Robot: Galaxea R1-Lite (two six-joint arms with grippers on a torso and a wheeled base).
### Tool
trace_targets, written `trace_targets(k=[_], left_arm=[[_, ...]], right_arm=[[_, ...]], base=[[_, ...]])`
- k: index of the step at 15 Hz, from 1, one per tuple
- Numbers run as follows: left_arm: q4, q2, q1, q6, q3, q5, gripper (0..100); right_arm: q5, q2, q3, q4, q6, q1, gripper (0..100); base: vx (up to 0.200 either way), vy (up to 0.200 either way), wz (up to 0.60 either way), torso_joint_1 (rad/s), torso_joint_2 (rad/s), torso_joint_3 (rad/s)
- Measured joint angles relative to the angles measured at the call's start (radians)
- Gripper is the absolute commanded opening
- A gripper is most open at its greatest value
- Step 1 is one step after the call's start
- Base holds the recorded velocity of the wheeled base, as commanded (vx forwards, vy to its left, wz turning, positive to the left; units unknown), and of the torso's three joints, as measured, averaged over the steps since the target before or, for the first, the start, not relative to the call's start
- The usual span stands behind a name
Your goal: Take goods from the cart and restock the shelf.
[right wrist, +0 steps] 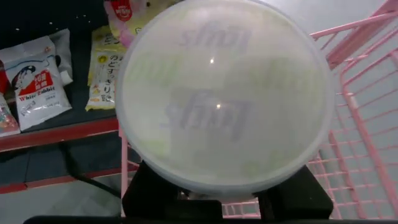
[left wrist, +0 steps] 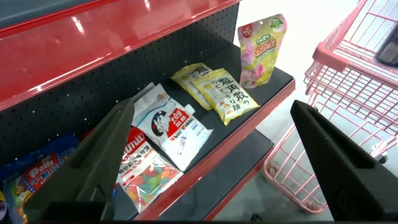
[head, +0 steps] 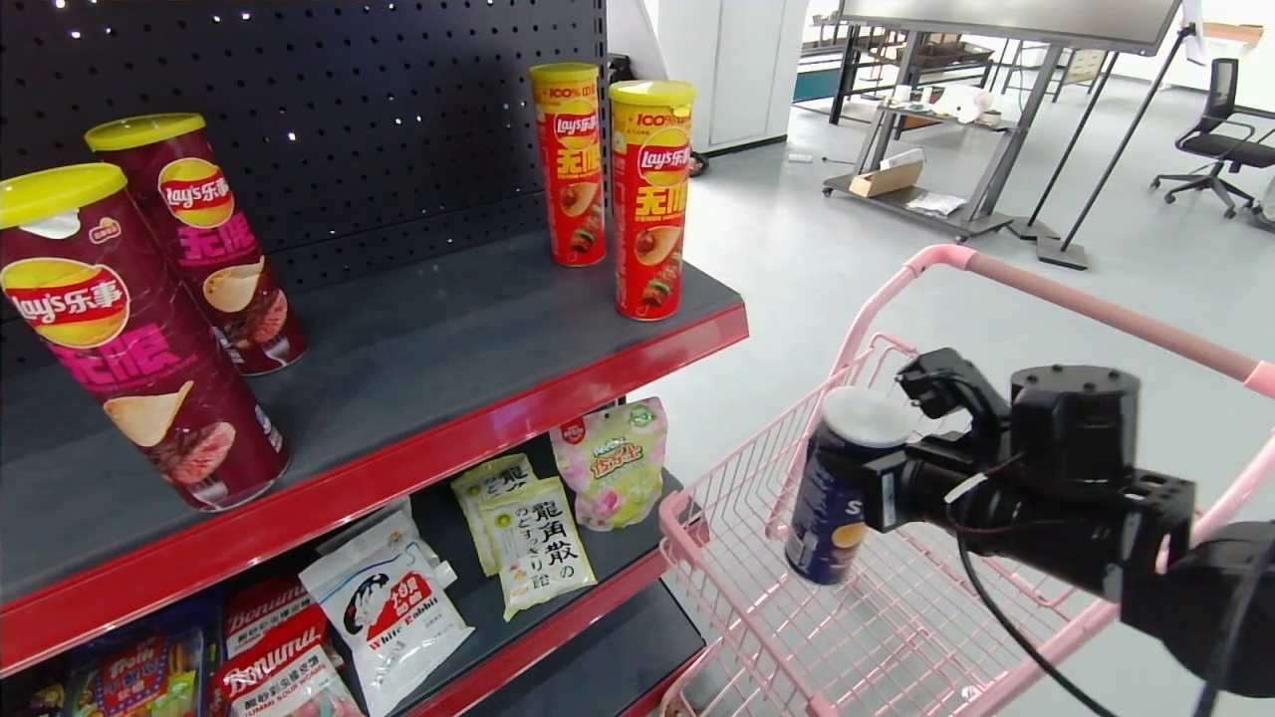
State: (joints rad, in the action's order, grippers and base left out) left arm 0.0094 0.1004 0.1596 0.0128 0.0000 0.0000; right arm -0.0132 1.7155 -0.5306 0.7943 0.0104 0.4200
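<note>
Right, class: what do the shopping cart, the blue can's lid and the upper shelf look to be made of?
Shopping cart: thin wire mesh, likely metal, with a pink coating.
Blue can's lid: translucent whitish plastic, print showing through it.
Upper shelf: probably painted sheet metal, matte grey deck, glossy red front edge catching highlights.

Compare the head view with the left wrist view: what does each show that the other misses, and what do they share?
Head view adds: the top shelf with two maroon cans and two red cans, and the right tool shut on a blue can over the pink cart. Left wrist view adds: the left tool, its fingers spread open, facing the lower shelf. Shared: the white bag, yellow bags and pink-green pouch on the lower shelf, and the cart.
</note>
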Motion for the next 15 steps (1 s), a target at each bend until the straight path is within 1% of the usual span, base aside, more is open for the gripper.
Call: trace_targets(k=[2,3,4,6,9,12,15], left_arm=[[0.0,0.0,0.0,0.0,0.0,0.0,100],[0.0,0.0,0.0,0.0,0.0,0.0,100],[0.0,0.0,0.0,0.0,0.0,0.0,100],[0.0,0.0,0.0,0.0,0.0,0.0,100],[0.0,0.0,0.0,0.0,0.0,0.0,100],[0.001,0.0,0.0,0.0,0.0,0.0,100],[0.0,0.0,0.0,0.001,0.0,0.0,100]], right_arm=[[-0.047,-0.179,-0.059,-0.263,0.051,-0.019,0],[-0.063,-0.263,-0.087,-0.368,0.066,-0.026,0],[-0.081,-0.351,-0.109,-0.451,0.09,-0.035,0],[-0.107,-0.501,-0.132,-0.575,0.148,-0.067,0],[-0.124,-0.671,-0.145,-0.678,0.205,-0.132,0],[-0.128,-0.756,-0.138,-0.703,0.214,-0.156,0],[-0.126,-0.811,-0.103,-0.703,0.215,-0.179,0]], base=[[0.0,0.0,0.0,0.0,0.0,0.0],[0.0,0.0,0.0,0.0,0.0,0.0],[0.0,0.0,0.0,0.0,0.0,0.0],[0.0,0.0,0.0,0.0,0.0,0.0],[0.0,0.0,0.0,0.0,0.0,0.0],[0.0,0.0,0.0,0.017,-0.05,-0.033],[0.0,0.0,0.0,0.165,-0.45,-0.276]])
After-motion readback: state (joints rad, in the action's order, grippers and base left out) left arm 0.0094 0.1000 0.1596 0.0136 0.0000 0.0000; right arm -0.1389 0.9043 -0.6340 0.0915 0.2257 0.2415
